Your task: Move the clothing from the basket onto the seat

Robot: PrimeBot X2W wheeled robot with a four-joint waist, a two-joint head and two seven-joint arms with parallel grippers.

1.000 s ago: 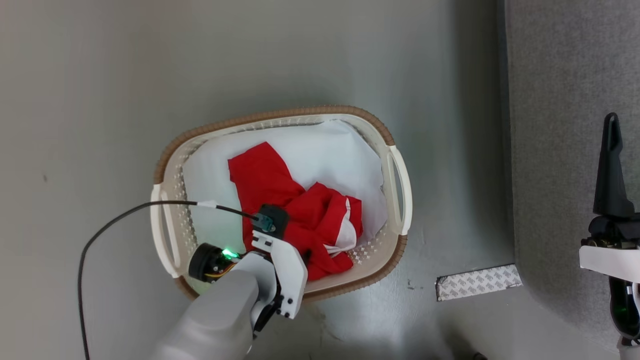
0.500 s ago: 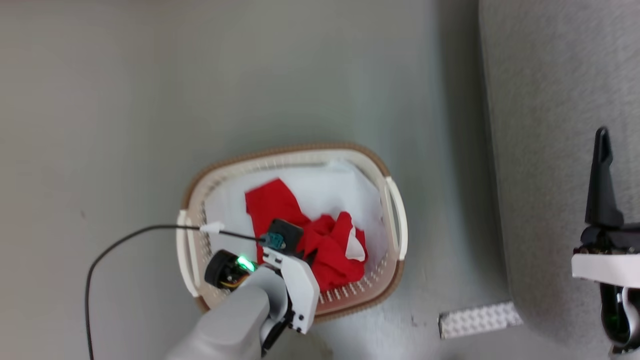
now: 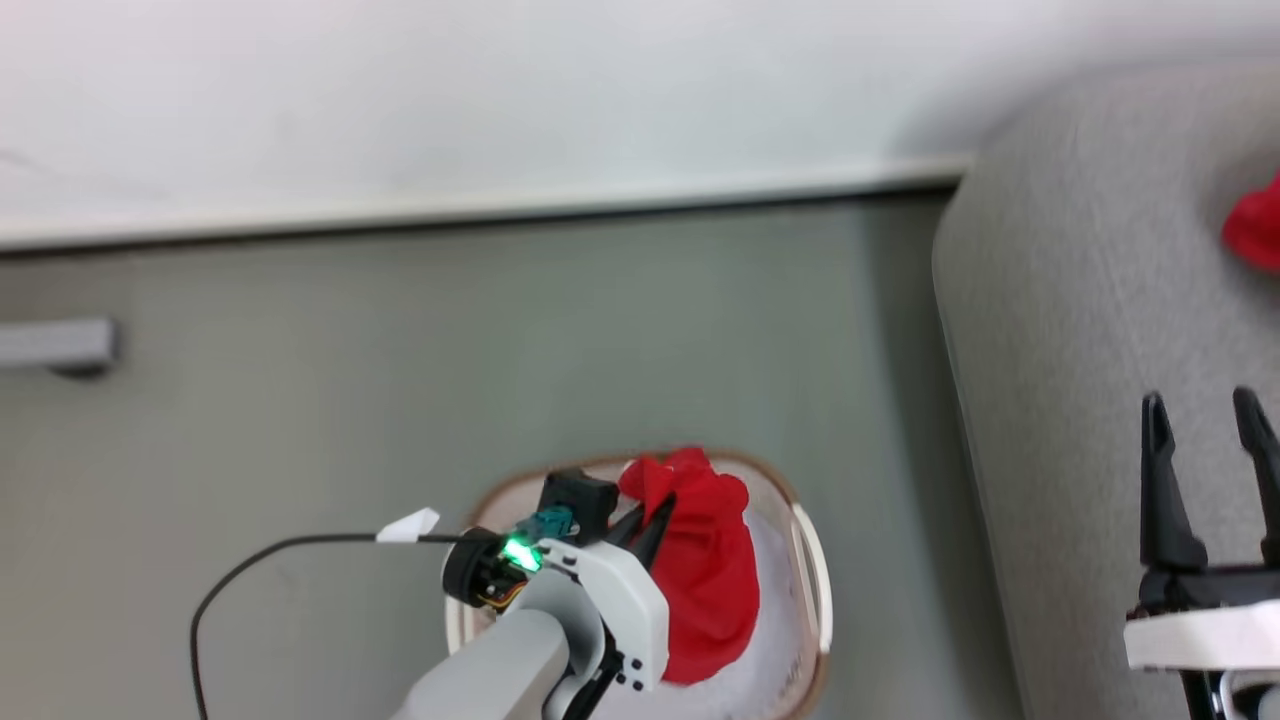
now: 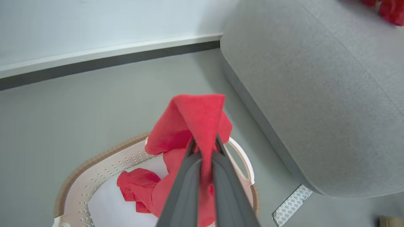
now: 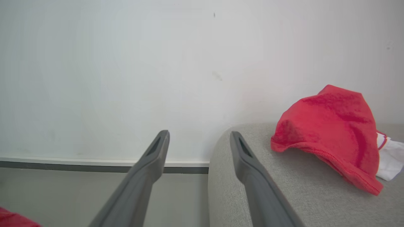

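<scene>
One fold of limp, light-looking clothing clamped in left fingers, seat at 3 o'clock; right fingers spread, empty.

From the head, looks forward and steeply down from well above the floor off the rounded end of the grey sofa, taking in that end, the laundry basket near it and the skirting board beyond. From the left wrist, sits close above the basket, tilted down toward the same sofa end and skirting board; shares all three with the head view. From the right wrist, looks low and level across the sofa's top toward the wall, close beside the sofa's end; shares with both others the skirting board and the red garment lying on the sofa.
</scene>
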